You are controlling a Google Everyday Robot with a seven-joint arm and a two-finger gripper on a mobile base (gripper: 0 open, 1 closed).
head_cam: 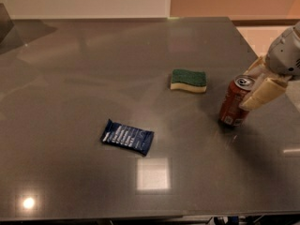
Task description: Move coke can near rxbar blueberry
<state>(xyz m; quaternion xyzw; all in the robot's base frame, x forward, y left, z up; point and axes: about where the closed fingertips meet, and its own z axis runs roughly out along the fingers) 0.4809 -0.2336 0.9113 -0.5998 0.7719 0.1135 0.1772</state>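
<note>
The coke can [233, 103], red-brown with a silver top, stands near the table's right edge and leans slightly. My gripper [259, 80] reaches in from the right at the can's upper part. One pale finger [263, 93] lies across the can's near right side and the other [255, 64] sits behind its top, so the fingers are closed on the can. The rxbar blueberry [127, 136], a flat navy wrapper with white lettering, lies on the table well to the left of the can and nearer the front.
A green-and-yellow sponge [188, 80] lies just left of and behind the can, between it and the table's middle. The grey table [70, 78] ends close to the right of the can. Light reflections show near the front edge.
</note>
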